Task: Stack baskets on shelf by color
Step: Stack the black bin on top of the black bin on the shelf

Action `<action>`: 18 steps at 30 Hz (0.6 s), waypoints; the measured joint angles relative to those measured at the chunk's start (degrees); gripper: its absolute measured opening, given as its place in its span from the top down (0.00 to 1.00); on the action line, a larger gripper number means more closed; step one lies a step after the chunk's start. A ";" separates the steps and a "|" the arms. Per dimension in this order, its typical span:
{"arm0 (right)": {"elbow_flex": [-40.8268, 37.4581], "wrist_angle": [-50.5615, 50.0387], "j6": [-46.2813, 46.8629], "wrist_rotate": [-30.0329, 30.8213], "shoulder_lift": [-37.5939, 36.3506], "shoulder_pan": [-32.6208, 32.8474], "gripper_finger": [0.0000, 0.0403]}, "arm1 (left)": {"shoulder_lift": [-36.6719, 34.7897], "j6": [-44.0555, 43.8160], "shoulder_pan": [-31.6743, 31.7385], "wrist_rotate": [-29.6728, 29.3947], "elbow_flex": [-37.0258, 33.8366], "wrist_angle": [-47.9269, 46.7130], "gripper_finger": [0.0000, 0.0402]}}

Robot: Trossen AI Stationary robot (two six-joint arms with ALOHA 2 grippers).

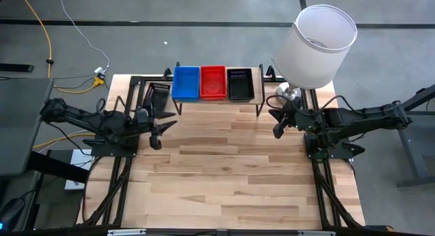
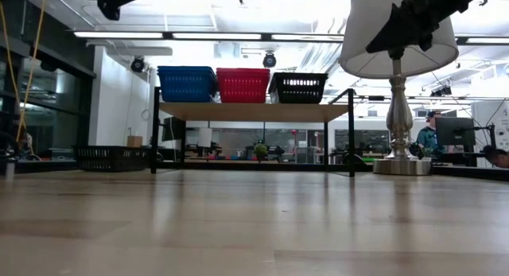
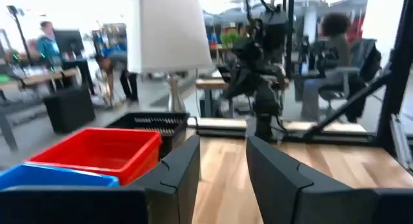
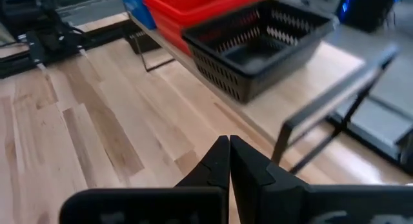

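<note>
Baskets sit in a row on the shelf [image 1: 216, 102]: blue basket [image 1: 185, 83], red basket [image 1: 213, 82], black basket [image 1: 240, 83]. Left hand [image 1: 158, 132] hovers left of the shelf, right hand [image 1: 277, 123] to its right. Another black basket [image 2: 111, 157] rests on the tabletop [image 2: 254, 220] left of the shelf. Left fingers [image 3: 184, 169] are parted, empty. Right fingers [image 4: 216, 161] are pressed together, empty.

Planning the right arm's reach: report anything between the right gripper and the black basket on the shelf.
Nothing visible. The right gripper, shut, faces the black basket on the shelf; the lamp stands off to the side.
</note>
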 joint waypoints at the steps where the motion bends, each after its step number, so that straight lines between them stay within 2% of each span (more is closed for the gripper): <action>1: 0.00 0.89 -1.80 -0.15 0.00 0.00 1.00 | -1.03 1.01 0.00 -0.02 -1.41 1.60 0.71; 10: 0.00 2.70 -9.10 -4.30 0.00 0.00 1.00 | -4.27 4.02 0.00 0.00 -3.64 0.50 0.71; 18: 0.00 2.79 -10.65 -4.12 0.00 0.01 1.00 | -4.18 5.96 0.00 -0.04 -3.64 0.41 0.71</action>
